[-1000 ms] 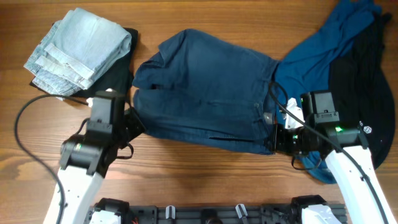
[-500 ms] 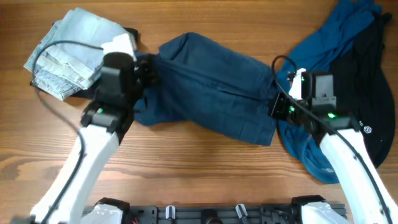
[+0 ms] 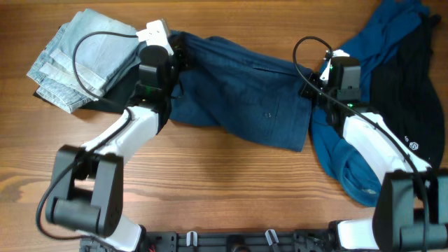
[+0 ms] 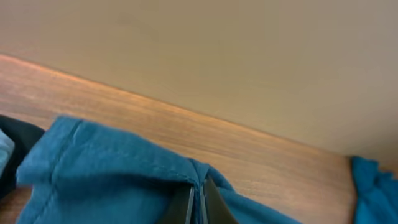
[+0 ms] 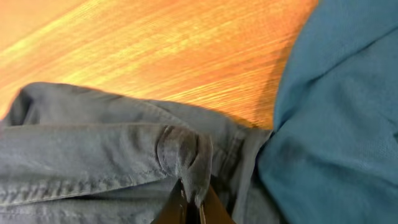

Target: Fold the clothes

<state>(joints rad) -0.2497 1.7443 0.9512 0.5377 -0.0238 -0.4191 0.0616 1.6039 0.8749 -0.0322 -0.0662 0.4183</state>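
Note:
The dark navy shorts (image 3: 241, 94) lie spread across the middle of the table, folded over lengthwise. My left gripper (image 3: 176, 54) is shut on their far left corner; in the left wrist view the jaws pinch a fold of the cloth (image 4: 200, 186). My right gripper (image 3: 309, 89) is shut on their right waistband edge; in the right wrist view the fingers pinch a bunched fold of the cloth. A brighter blue garment (image 3: 357, 77) lies just right of the shorts, partly under my right arm.
A folded pale denim garment (image 3: 84, 56) sits at the far left on a black cloth (image 3: 129, 87). A black garment (image 3: 413, 98) lies at the right edge under the blue one. Bare wood shows along the front of the table (image 3: 224, 189).
Both grippers have carried the near edge of the shorts away from me to the far side, folding them over. Both arms now reach farther across the table.

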